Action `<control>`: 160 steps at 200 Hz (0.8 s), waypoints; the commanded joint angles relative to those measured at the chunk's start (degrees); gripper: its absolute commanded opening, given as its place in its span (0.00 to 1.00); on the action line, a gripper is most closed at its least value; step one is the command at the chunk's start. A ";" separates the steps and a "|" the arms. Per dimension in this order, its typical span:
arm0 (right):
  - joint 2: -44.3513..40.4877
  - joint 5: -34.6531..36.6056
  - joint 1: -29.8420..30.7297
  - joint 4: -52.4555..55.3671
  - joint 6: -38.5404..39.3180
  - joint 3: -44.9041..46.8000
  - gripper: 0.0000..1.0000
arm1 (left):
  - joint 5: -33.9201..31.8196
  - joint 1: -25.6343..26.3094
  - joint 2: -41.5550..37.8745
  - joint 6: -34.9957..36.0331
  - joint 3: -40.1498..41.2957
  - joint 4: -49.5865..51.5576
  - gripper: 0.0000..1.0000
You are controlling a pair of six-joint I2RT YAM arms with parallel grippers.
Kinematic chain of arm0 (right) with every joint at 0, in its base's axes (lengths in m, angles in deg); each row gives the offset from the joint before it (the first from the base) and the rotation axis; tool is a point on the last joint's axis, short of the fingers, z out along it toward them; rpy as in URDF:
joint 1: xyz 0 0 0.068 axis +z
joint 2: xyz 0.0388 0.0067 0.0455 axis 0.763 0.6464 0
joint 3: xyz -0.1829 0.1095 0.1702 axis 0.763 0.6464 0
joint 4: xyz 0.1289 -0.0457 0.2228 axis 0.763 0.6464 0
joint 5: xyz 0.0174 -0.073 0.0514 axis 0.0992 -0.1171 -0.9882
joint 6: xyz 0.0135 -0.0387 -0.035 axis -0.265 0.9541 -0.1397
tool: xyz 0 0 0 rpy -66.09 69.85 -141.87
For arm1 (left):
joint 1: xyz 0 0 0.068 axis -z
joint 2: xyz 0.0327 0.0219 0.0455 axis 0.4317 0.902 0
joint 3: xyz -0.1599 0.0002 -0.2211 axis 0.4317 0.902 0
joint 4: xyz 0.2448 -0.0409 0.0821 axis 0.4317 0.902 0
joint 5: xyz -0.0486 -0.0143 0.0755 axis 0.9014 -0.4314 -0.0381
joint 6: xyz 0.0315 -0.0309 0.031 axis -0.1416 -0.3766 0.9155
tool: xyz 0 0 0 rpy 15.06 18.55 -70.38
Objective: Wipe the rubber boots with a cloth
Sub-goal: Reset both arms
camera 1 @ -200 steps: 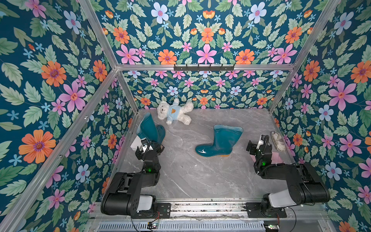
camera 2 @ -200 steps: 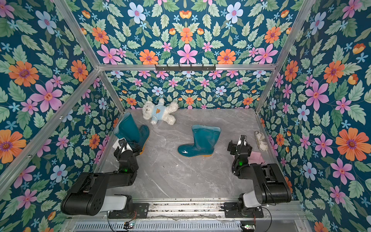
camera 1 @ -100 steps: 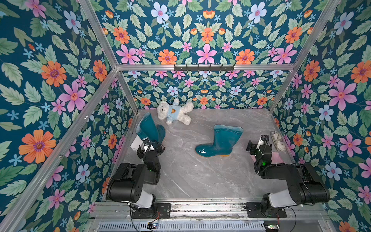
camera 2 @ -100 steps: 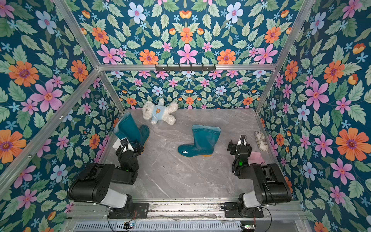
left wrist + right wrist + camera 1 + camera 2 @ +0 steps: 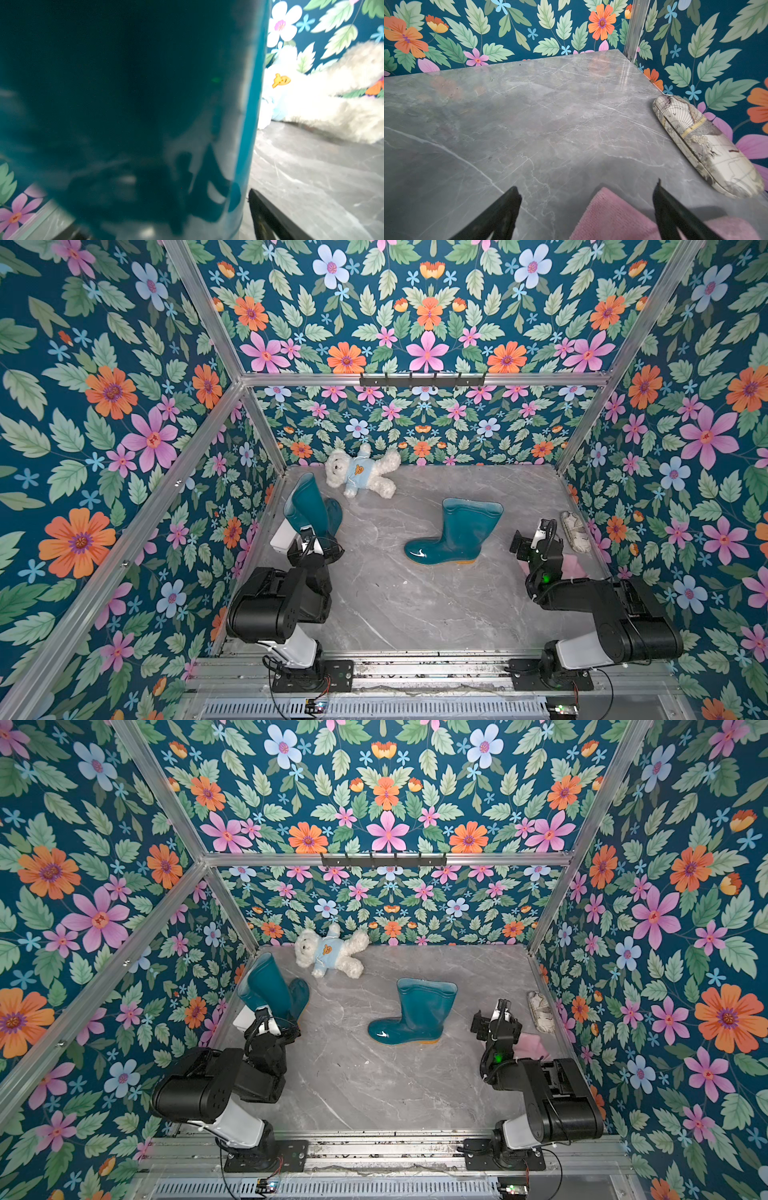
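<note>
Now the right fingers [image 5: 666,209] are spread wide and hold nothing. A soft pink cloth [image 5: 612,216] lies on the gray marble surface [image 5: 529,124], just under and between them. If they close too high, they could miss the cloth or pinch only its edge. Then it may slip out on the way to a boot. Just beside them, by the wall, lies a long hard case with an old map printed on it [image 5: 708,145]. A wide swing could bump it.

The left fingers [image 5: 268,216] are wide open too, with nothing held. Right in front of them, so close it fills the wrist view, is a shiny teal rubber boot [image 5: 145,104]. I cannot tell if they touch it. The rubber looks slick, so a squeeze could let it slide. A push could tip it onto the fluffy white teddy bear in a blue shirt [image 5: 361,472], which lies just past it.

The other teal rubber boot [image 5: 457,531] stands on its orange sole, between both sets of fingers and well apart from them. Nothing holds it, so hard wiping could knock it down.
</note>
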 commanded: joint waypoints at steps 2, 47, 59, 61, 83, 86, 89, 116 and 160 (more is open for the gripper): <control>-0.03 0.05 0.07 -2.29 0.23 -0.03 0.99 | 1.88 -0.57 -0.60 0.19 -0.62 -1.68 0.99; 0.02 0.05 0.07 -2.26 0.21 -0.03 0.99 | 2.97 -2.39 -0.55 -1.58 -6.20 8.65 0.99; 0.05 0.05 0.00 -2.32 0.23 -0.10 0.99 | 2.98 -2.38 -0.73 -1.66 -6.29 9.26 0.99; -0.01 0.07 0.02 -2.29 0.23 -0.05 0.99 | 2.96 -2.39 -0.72 -1.66 -6.30 9.19 0.99; -0.01 0.05 0.02 -2.28 0.23 -0.09 0.99 | 2.96 -2.40 -0.61 -1.42 -6.29 8.95 0.99; -0.02 0.05 0.07 -2.28 0.21 -0.04 0.99 | 2.96 -2.40 -0.58 -1.36 -6.30 8.92 0.99; 0.03 0.05 0.04 -2.35 0.23 -0.04 0.99 | 2.96 -2.44 -0.56 -1.34 -6.30 8.90 0.99; 0.00 0.05 0.02 -2.28 0.23 -0.04 0.99 | 2.95 -2.40 -0.56 -1.37 -6.30 8.90 0.99; 0.05 0.05 0.05 -2.31 0.23 -0.04 0.99 | 2.96 -2.40 -0.57 -1.42 -6.30 8.90 0.99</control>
